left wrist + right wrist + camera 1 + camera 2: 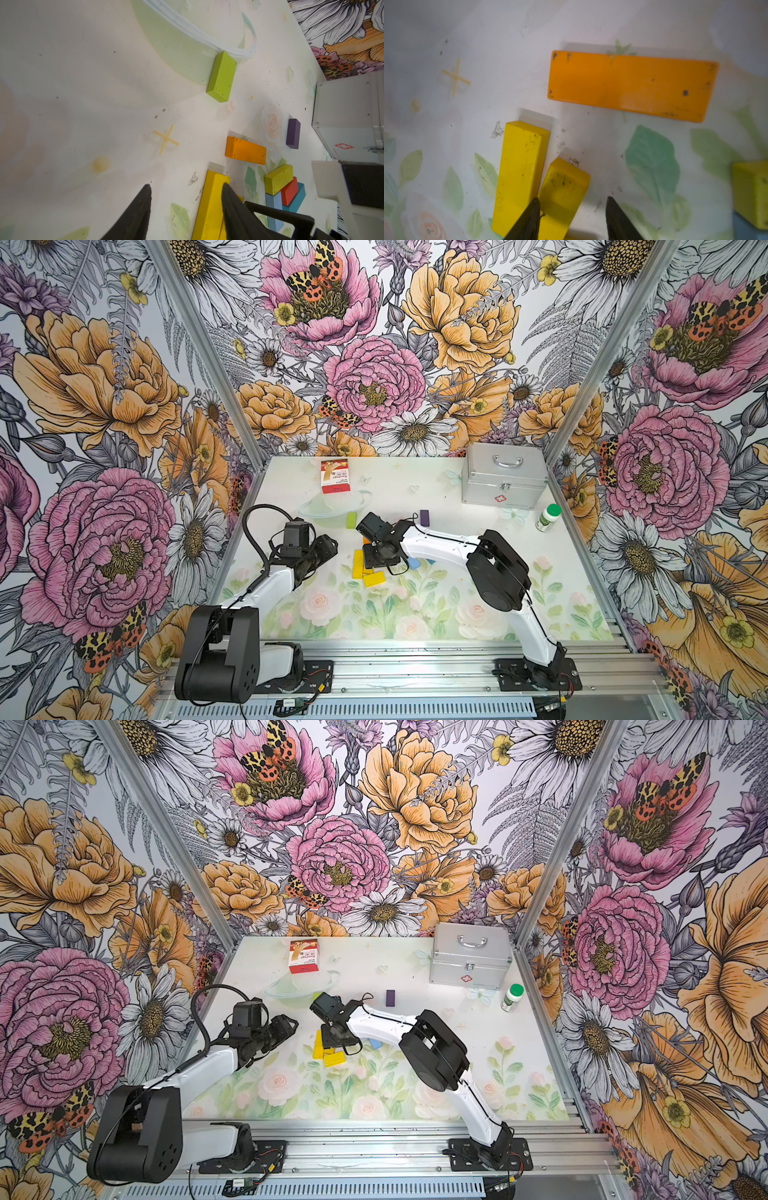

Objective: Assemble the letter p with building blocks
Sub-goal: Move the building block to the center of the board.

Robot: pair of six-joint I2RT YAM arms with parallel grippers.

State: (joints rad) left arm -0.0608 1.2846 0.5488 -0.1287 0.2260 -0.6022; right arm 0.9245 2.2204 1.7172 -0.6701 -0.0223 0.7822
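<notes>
Entry: letter-P build, early stage; judged step is picking up a piece.
- Long yellow block [519, 172]: flat on table [508, 41], probable stem.
- Short yellow block [564, 187]: touches its side.
- Orange block [631, 85]: near, apart.
- Right gripper [573, 198]: jaws part-open astride short yellow block, one finger [529, 218] at seam, other clear; nothing gripped.
- Left gripper [186, 184]: open, empty, beside long yellow block.
- Next, you: close on short yellow block, lift without nudging stem.

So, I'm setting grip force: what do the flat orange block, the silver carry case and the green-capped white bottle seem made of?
Flat orange rectangular block: probably painted wood; glossy opaque coat, chipped dark at the corners.
Silver carry case: looks like brushed aluminium sheet, with a bright metal handle and latch.
Green-capped white bottle: likely smooth plastic, though too small to be sure.
</notes>
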